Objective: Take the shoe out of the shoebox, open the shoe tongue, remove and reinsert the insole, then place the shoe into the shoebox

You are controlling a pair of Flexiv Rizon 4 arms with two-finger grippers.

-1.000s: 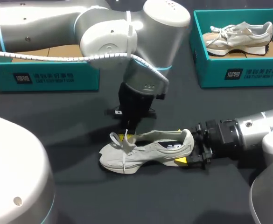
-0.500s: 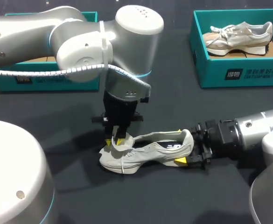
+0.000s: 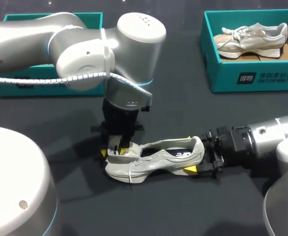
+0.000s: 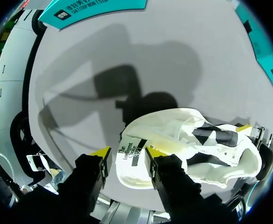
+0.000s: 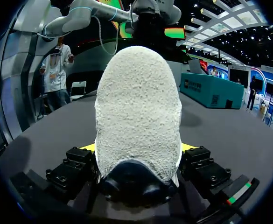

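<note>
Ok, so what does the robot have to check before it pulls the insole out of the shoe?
1. The shoe lies on the table, ready to work on: ok.
2. The right tool clamps the heel from both sides: ok.
3. The tongue is folded forward, away from the opening: ok.
4. The left tool truly grips the tongue: not ok, it is opening.
5. The insole shows inside the shoe: ok.
6. A free tool to take the insole: not ok, both are busy at the shoe.
</note>
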